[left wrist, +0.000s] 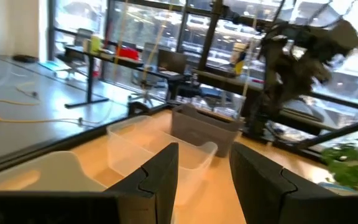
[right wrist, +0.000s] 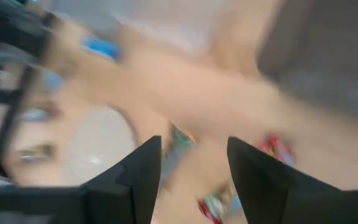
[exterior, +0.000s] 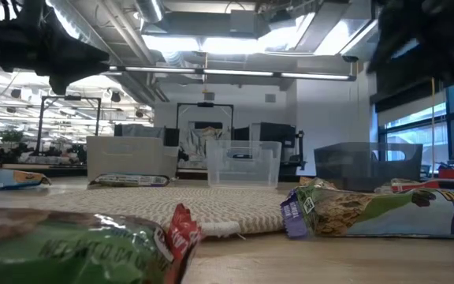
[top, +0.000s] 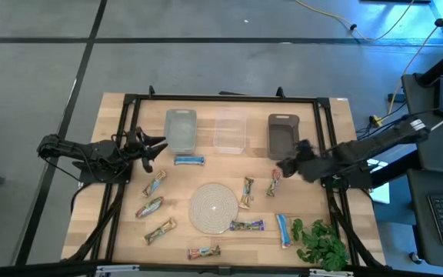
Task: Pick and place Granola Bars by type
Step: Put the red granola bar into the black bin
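Several wrapped granola bars lie flat on the wooden table around a round woven mat (top: pixel 213 206). A blue bar (top: pixel 189 160) lies near the bins. Three tan-green bars (top: pixel 154 184) (top: pixel 150 207) (top: pixel 160 231) are on the left. Reddish bars (top: pixel 273 185) (top: pixel 248 190) (top: pixel 204 251) and blue ones (top: pixel 284 230) (top: pixel 247 225) lie on the right and near side. My left gripper (top: pixel 151 148) (left wrist: pixel 204 168) is open, up off the table beside the pale bin. My right gripper (top: pixel 283 165) (right wrist: pixel 194 168) is open, just on the far side of the reddish bar (right wrist: pixel 272 146) and in front of the dark bin.
Three bins stand in a row at the far side: a pale grey one (top: pixel 181 129), a clear one (top: pixel 230 132) and a dark one (top: pixel 282 135). A leafy green sprig (top: pixel 321 242) lies at the near right corner. A black frame (top: pixel 221 98) borders the table.
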Controlling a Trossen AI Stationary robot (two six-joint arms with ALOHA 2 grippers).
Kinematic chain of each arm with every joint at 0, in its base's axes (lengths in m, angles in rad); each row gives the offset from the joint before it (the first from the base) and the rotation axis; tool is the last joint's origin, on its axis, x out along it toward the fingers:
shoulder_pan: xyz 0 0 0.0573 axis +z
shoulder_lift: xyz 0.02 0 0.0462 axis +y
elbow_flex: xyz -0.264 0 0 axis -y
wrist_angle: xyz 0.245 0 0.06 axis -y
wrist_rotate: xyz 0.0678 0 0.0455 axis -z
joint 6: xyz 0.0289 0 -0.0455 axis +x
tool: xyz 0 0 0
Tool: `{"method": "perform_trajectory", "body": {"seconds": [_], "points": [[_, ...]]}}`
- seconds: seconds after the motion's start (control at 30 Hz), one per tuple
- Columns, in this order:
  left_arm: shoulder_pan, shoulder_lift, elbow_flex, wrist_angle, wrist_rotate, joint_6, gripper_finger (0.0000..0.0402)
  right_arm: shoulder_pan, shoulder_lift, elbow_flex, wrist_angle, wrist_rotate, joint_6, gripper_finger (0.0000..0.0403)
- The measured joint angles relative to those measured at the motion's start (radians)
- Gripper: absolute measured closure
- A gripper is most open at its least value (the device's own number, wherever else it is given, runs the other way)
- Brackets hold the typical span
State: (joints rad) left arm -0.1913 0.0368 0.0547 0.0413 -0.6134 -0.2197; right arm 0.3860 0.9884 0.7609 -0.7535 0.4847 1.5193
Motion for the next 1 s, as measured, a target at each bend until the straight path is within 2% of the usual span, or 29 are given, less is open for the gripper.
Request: {"method": "perform_trajectory", "body": {"seconds": [0.2,0.4,0.67,1.0], "points": [[0.0,0.0,0.0,0.002,-0.012,0.019,0.0265,-0.056,0.235,0.002,0.0,-0.234,0.182,0.0216],[0.0,0.0,0.0,0.002,-0.069,0.069,0.0265,-0.087,0.379,0.002,0.041,-0.327,0.215,0.0216],[0.0,0.0,0.0,0.002,-0.083,0.068,0.0265,-0.11,0.443,0.002,0.067,-0.348,0.242,0.0216],[0.0,0.0,0.0,0.0,-0.083,0.066,0.0265,-0.11,0.45,0.002,0.071,-0.325,0.242,0.0216]]}}
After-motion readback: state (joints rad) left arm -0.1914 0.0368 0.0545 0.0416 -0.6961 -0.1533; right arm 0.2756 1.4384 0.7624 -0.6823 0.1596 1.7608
